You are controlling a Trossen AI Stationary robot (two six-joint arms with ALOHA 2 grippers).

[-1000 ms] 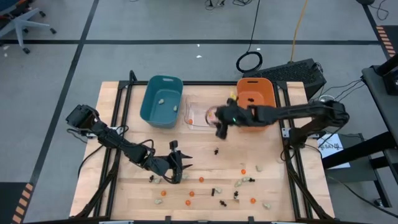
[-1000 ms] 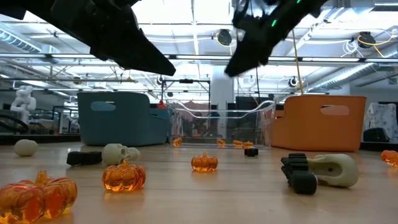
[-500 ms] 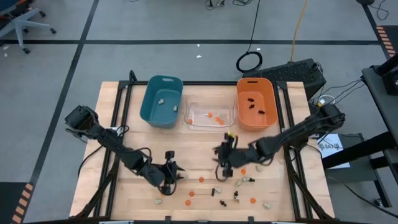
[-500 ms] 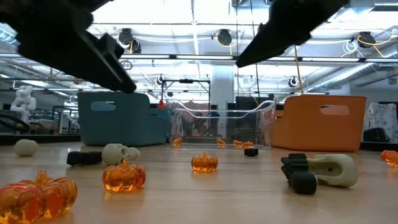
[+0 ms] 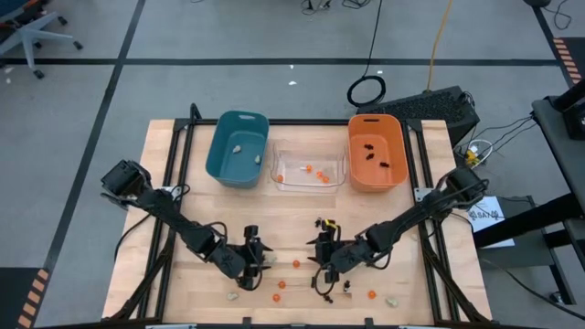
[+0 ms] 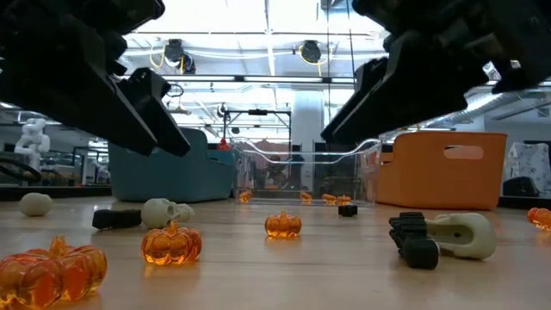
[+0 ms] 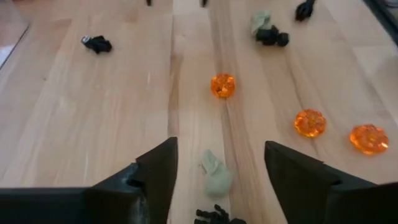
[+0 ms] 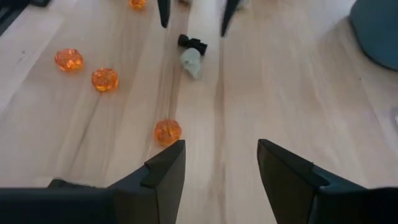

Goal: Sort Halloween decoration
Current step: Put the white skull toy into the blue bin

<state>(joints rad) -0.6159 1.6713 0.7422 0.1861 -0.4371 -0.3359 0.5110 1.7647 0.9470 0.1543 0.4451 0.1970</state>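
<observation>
Three bins (image 5: 238,149) (teal, clear, orange)

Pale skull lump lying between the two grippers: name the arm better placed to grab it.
Left. The left gripper is open with the pale skull lying between its fingers; the right gripper sees that skull farther off.

Three bins line the table's (image 5: 164,155) far edge: left bin (image 5: 237,149), middle bin (image 5: 309,170), right bin (image 5: 376,152). Trinkets (image 5: 295,263) lie scattered along the near edge, with the left gripper (image 5: 253,257) and right gripper (image 5: 322,259) low among them, near mid-table.
</observation>
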